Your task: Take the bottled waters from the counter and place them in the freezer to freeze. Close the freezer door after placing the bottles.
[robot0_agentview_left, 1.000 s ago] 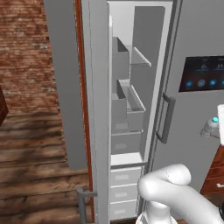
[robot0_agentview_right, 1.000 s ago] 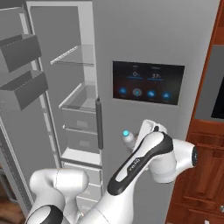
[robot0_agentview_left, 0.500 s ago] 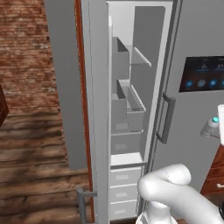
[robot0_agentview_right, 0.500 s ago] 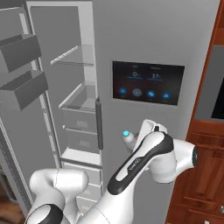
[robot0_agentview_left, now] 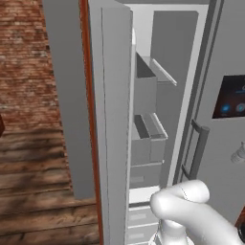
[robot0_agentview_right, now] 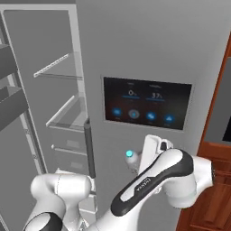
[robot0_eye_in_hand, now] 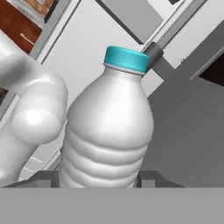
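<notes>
The setting was a rendered home kitchen. A tall grey side-by-side fridge [robot0_agentview_right: 149, 54] filled the middle, its wider door carrying a dark display panel [robot0_agentview_right: 147, 103] with glowing blue icons. The narrow freezer [robot0_agentview_left: 153, 119] stood open, showing white shelves and bins. Reddish-brown wood cabinets [robot0_agentview_right: 216, 198] flanked it, with a red brick wall [robot0_agentview_left: 24, 62] and plank floor [robot0_agentview_left: 33, 191] beside.

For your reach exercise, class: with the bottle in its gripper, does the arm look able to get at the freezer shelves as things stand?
Probably yes. The freezer door stands wide open, the freezer shelves are exposed, and the gripper holding the bottle hangs just right of the opening, before the closed fridge door.
</notes>
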{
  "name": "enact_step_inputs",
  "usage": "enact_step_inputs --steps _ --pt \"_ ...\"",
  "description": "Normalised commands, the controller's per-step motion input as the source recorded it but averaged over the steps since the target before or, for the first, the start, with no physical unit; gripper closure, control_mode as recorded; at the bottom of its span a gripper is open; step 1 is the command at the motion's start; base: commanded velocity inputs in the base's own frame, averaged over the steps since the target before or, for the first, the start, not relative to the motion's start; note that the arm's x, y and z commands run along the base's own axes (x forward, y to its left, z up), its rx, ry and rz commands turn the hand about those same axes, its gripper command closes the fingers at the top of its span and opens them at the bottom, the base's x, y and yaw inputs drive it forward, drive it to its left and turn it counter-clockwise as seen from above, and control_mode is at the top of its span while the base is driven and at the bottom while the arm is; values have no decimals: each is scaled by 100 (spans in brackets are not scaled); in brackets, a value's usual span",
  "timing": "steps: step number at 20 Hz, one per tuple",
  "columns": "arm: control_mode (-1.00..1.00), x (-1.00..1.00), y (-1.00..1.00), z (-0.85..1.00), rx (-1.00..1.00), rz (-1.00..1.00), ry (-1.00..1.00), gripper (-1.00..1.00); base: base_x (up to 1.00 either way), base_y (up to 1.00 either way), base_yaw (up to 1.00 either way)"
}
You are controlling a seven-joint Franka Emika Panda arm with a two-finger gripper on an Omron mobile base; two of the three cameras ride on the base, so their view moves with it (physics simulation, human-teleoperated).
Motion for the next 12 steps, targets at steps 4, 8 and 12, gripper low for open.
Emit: enact_step_inputs --steps 4,8,12 --pt "-100 -21 23 6 0 0 0 100 3 19 0" --pt "-100 -86 71 41 -1 0 -7 100 0 0 0" --pt "-100 -89 86 46 0 -9 -9 100 0 0 0"
